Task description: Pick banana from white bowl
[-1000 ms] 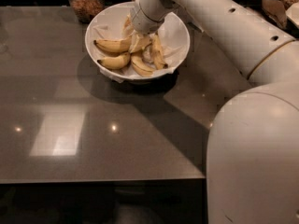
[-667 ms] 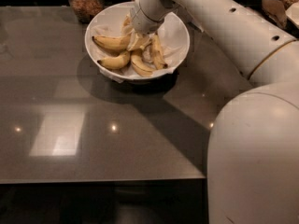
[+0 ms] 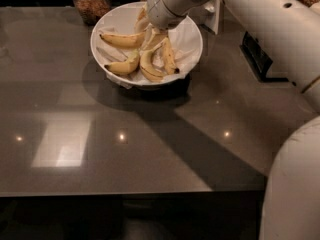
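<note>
With the gripper [image 3: 155, 26] inside the white bowl [image 3: 192, 44] on the table [image 3: 150, 154], its state indiscernible, the banana [image 3: 122, 39] should be clamped mid-length and lifted straight.

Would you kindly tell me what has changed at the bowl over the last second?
A little. The gripper is still in the white bowl, at the right end of the banana; the arm has moved up and to the side. Nothing has been lifted out. The banana, the four other bananas, the bowl and the glass jar lie where they were.
</note>
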`<state>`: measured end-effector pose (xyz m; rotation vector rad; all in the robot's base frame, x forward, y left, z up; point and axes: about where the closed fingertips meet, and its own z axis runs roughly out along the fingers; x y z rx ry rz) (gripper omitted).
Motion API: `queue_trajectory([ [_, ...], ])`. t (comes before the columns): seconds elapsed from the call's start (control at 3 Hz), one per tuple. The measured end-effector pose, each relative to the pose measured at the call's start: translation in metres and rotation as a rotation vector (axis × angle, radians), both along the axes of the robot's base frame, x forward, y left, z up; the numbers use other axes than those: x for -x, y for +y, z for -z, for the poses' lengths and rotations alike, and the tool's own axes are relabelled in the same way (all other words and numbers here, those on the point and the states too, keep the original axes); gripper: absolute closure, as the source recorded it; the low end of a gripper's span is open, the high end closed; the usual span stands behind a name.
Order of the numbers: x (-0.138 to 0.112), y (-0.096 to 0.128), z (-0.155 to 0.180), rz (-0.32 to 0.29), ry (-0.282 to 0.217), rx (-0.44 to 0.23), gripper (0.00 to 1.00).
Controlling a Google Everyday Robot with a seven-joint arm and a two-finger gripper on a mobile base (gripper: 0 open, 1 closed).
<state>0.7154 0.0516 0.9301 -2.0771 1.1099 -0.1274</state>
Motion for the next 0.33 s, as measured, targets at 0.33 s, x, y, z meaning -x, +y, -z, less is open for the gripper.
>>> queue_trajectory([
  [0.33, 0.0311, -0.0170, -0.0283, -0.032, -0.004, -0.068, 1.00],
])
